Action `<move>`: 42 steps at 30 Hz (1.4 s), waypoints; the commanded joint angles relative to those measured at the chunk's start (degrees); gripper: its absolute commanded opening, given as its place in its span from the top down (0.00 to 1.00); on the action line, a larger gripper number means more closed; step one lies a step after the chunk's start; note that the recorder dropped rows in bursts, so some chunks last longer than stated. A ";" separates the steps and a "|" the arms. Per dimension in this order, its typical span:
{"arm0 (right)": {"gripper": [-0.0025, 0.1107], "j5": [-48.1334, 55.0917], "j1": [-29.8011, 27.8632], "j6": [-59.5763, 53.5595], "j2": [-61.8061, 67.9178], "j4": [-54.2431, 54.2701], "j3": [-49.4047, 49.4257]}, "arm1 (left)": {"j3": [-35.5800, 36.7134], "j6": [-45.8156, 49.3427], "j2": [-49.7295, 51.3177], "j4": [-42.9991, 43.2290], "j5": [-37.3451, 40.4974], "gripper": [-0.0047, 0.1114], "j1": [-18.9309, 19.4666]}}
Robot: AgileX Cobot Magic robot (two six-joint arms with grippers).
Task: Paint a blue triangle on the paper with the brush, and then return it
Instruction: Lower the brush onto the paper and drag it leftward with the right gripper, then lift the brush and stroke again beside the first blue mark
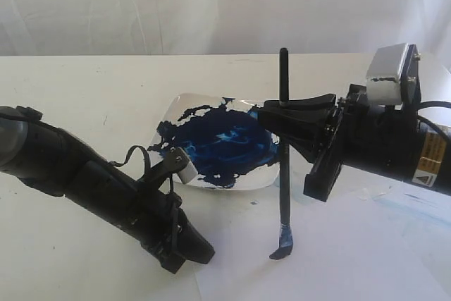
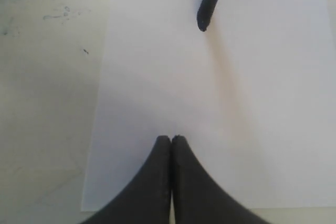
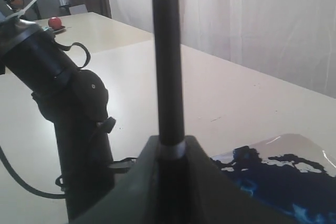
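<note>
My right gripper (image 1: 282,114) is shut on the brush (image 1: 284,174), which stands nearly upright; its handle (image 3: 167,66) sticks up between the jaws. The blue-stained bristles (image 1: 282,248) bend against the paper (image 1: 338,259) at the front. From the left wrist view the bristle tip (image 2: 207,9) touches the white paper (image 2: 210,103), which carries no paint strokes; no blue triangle shows anywhere. My left gripper (image 1: 204,253) is shut with nothing in it and rests at the paper's left edge, its fingertips (image 2: 171,140) pressed together.
A white plate (image 1: 176,107) covered by a large ragged dark-blue paint blotch (image 1: 218,146) sits behind the paper at mid table. The left arm (image 3: 68,103) stands close to the brush. White curtain runs along the back. Faint blue smears (image 1: 416,202) mark the table at right.
</note>
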 commanded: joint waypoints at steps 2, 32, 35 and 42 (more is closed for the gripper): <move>0.98 0.47 -3.25 -0.62 -0.21 0.45 0.20 | -0.06 -0.29 -0.08 0.61 0.20 0.96 -0.35; 0.98 -4.04 -12.19 0.02 -4.03 0.45 0.20 | -0.06 -0.29 -0.08 0.61 0.20 0.96 -0.35; 0.98 -3.94 -12.19 2.99 -7.48 0.32 0.20 | -0.06 -0.29 -0.08 0.61 0.20 0.96 -0.35; 0.98 -0.72 -12.19 18.37 -17.08 -0.73 0.20 | -0.06 -0.29 -0.08 0.61 0.20 0.96 -0.35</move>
